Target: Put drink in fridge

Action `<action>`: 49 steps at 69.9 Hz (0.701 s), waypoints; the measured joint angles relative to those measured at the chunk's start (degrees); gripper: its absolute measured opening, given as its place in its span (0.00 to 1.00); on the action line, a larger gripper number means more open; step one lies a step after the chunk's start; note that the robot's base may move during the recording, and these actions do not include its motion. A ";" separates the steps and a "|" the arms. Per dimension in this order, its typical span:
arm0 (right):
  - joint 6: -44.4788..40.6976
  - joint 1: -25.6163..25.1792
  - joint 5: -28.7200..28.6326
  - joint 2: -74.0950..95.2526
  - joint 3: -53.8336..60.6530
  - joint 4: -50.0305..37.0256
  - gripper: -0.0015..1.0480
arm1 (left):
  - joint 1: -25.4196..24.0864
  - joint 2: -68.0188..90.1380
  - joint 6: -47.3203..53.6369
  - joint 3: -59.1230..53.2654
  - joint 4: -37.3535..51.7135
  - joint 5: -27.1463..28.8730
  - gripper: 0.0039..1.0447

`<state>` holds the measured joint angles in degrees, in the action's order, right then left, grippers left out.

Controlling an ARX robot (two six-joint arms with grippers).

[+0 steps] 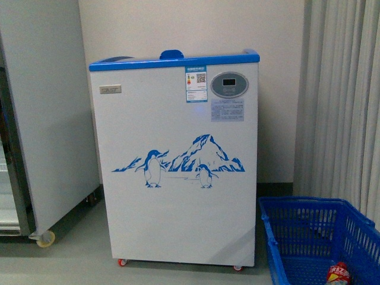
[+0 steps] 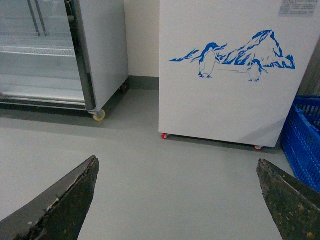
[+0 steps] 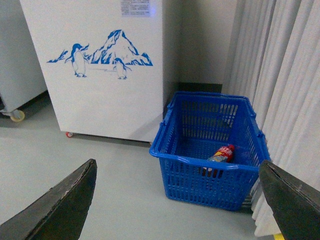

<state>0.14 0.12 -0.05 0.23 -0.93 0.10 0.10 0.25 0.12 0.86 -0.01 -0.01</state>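
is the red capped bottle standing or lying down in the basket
Lying down: the red-capped plastic bottle rests on its side inside the blue plastic basket.

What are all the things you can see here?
fridge: one, white with a blue rim and penguin picture, in the middle by the wall
tall fridge: one, grey-white, left of the fridge
basket: one, blue, on the floor to the right of the fridge
drink: one, bottle with a red label, lying in the basket
curtain: one, pale grey, far right
floor: grey, under everything
left pincer: one, dark, open and empty, facing the fridge
right pincer: one, dark, open and empty, facing the basket
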 joint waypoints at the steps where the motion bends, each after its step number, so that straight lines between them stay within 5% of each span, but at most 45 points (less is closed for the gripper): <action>1: 0.00 -0.02 0.00 0.00 0.00 0.00 0.93 | 0.00 0.00 0.00 0.00 0.00 0.00 0.92; 49: 0.00 0.00 0.02 0.00 0.00 0.00 0.93 | 0.00 0.00 0.00 0.00 0.00 0.02 0.92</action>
<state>0.14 0.12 -0.03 0.23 -0.93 0.10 0.10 0.25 0.12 0.86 -0.01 0.01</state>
